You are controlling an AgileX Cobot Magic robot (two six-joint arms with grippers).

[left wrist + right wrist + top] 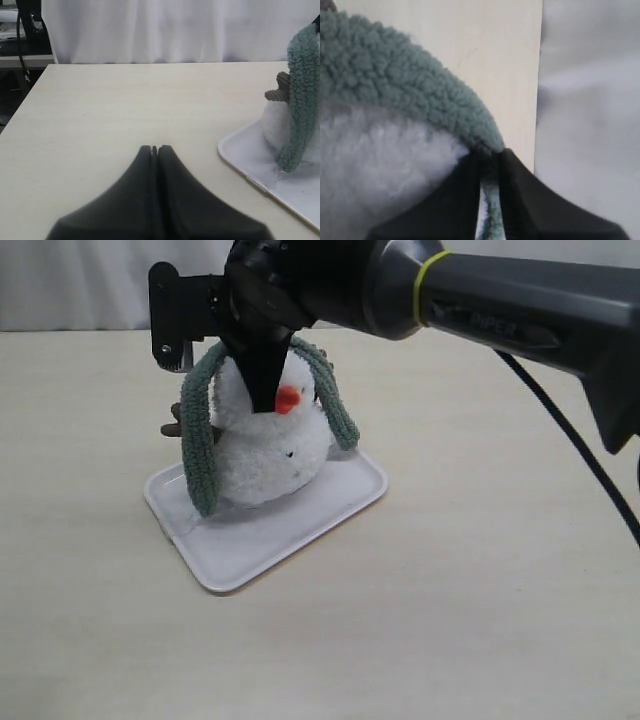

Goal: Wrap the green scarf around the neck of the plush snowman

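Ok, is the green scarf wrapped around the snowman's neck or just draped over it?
Just draped. The green scarf lies over the head of the plush snowman, both ends hanging loose down its sides, uncrossed.

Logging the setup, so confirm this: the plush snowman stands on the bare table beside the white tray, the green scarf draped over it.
Not quite: the plush snowman stands on the white tray, not beside it, as the exterior view shows. The green scarf is draped over it.
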